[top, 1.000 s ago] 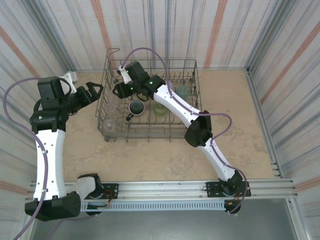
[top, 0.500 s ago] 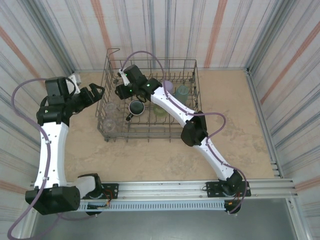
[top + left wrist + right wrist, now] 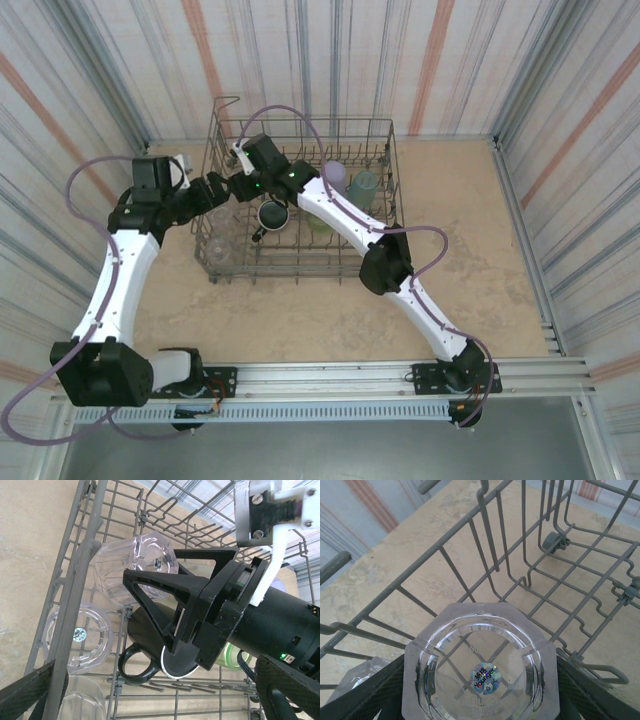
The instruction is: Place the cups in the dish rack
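Right fingers [image 3: 238,185] clamped on a clear tumbler [image 3: 480,672], base and sticker facing the wrist cam, inside the left end of the dish rack [image 3: 385,200]; can't tell if it's seated on the wires. Left fingers [image 3: 213,190] wide apart, nothing in them, at the rack's left wall just beside the right ones. Rack sits far-centre on the bench [image 3: 480,230]. Also inside: dark mug [image 3: 145,630] near-right of the held tumbler, two other clear tumblers [image 3: 75,637] in the near-left corner, lavender cup [image 3: 335,175] and teal cup [image 3: 365,185] further right.
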You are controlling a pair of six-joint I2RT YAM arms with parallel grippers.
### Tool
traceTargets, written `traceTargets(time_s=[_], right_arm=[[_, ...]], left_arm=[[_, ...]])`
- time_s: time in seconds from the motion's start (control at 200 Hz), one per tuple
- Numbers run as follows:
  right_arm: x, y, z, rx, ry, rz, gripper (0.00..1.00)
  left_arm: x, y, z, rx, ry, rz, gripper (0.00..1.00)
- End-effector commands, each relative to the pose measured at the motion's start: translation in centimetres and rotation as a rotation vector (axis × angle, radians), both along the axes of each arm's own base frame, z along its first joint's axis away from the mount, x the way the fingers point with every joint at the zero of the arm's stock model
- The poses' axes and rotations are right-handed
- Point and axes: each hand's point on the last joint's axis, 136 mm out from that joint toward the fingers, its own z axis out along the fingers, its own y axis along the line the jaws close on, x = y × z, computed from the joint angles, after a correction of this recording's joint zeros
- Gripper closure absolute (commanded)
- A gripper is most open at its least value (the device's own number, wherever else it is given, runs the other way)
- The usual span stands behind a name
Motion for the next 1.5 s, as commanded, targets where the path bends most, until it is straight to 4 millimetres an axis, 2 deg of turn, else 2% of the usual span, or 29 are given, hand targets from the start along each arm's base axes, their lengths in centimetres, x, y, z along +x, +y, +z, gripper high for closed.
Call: traceTargets(time_s=[0.0, 0.11, 0.235, 0.336, 0.466, 0.656, 0.862, 0.977, 1.047, 1.232, 1.498], right_arm=[[-0.9, 1.9, 3.1, 0.071, -0.071, 0.045, 0.64], [-1.3, 3.0, 3.0, 0.1, -0.076, 0.06, 0.63], [-1.1, 3.0, 0.7, 0.065, -0.048, 0.046, 0.63], [-0.9, 2.5, -0.7, 0.023, -0.036, 0.029, 0.63], [-0.7, 1.7, -1.4, -0.024, -0.034, 0.017, 0.63], [-1.0, 0.5, -2.0, -0.114, -0.046, 0.006, 0.63], [-1.5, -1.1, -2.4, -0.2, -0.039, -0.003, 0.64], [-1.7, -1.9, -2.8, -0.239, -0.028, -0.011, 0.64], [-1.9, -2.1, -2.8, -0.244, -0.02, -0.013, 0.62], [-2.0, -1.6, -2.8, -0.216, -0.007, -0.005, 0.4], [-1.8, 0.2, -0.3, -0.062, 0.007, 0.001, 0.12]], left_arm=[[0.1, 0.8, 1.0, 0.02, -0.051, 0.046, 0.01], [0.1, 1.3, 0.8, 0.042, -0.044, 0.064, 0.01], [0.3, 1.0, 1.1, 0.02, -0.055, 0.045, 0.01], [0.4, 0.1, 1.1, -0.012, -0.049, 0.01, 0.01], [0.5, -0.9, 0.9, -0.038, -0.048, -0.012, 0.01], [0.8, -2.8, 0.9, -0.058, -0.039, -0.051, 0.01], [0.7, -6.2, 1.3, -0.073, -0.04, -0.107, 0.01], [0.8, -7.1, 1.2, -0.072, -0.037, -0.124, 0.01], [0.8, -6.9, 0.9, -0.058, -0.029, -0.116, 0.01], [0.2, -4.1, 1.0, -0.022, -0.044, -0.048, 0.01], [-0.6, 0.4, 1.5, 0.032, -0.055, 0.047, 0.01]])
